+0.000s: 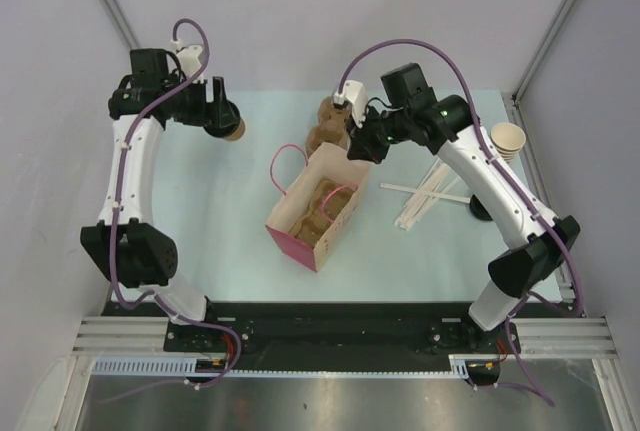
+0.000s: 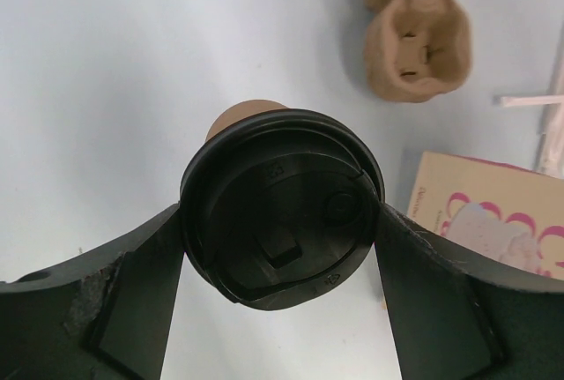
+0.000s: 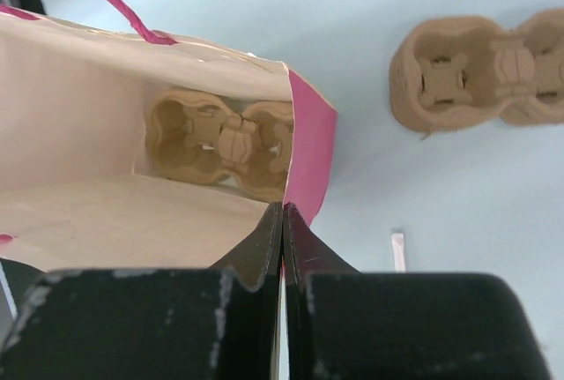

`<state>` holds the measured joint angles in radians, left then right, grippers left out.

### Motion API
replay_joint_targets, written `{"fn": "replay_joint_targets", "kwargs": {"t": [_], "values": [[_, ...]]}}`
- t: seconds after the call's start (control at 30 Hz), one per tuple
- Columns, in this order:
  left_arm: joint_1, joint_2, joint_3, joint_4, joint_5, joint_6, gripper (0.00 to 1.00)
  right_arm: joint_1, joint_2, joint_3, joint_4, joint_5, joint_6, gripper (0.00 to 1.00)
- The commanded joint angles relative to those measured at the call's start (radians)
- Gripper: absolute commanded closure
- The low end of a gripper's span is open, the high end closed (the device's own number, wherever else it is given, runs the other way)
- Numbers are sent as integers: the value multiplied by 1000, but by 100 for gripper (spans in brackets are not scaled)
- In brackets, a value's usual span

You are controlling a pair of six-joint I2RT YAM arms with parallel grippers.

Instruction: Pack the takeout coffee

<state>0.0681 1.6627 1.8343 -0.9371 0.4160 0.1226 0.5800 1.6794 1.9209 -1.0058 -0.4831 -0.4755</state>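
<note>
Nearest, at the table's front edge, both arm bases are bolted side by side. Just beyond them the pink paper bag stands open-mouthed near the middle of the pale table, its handles loose, and a brown pulp cup carrier lies at its bottom. Reaching in from the right, the right gripper has its jaws pressed fully together on the bag's far rim, with the thin paper edge pinched between them. Right of the bag, a few paper-wrapped straws lie scattered on the table. Further back on the left, well apart from the bag, the left gripper is parted just the width of a lid, its black fingers clamping the takeout coffee by the rim of the round black lid, with the brown cup body showing past it. Whether the cup's base touches the table cannot be told. Beyond the bag's far end a second carrier sits on the table, and a stack of beige cups stands at the far right
</note>
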Motion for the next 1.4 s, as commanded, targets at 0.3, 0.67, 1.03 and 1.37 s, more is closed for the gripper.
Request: {"fn": "replay_joint_targets", "kwargs": {"t": [0.3,0.67,1.03,1.37], "values": [[-98,-153,245,-57,277,98,97,4,-127,-85,113,-134,-101,100],[-413,-185,490,-310,297,304,95,12,-23,3,58,-8,52,100],[-651,-204,441,-424,164,411,98,-2,29,64,30,41,170,100],[-663,-264,129,-218,93,298,99,-3,-26,6,53,31,167,100]]}}
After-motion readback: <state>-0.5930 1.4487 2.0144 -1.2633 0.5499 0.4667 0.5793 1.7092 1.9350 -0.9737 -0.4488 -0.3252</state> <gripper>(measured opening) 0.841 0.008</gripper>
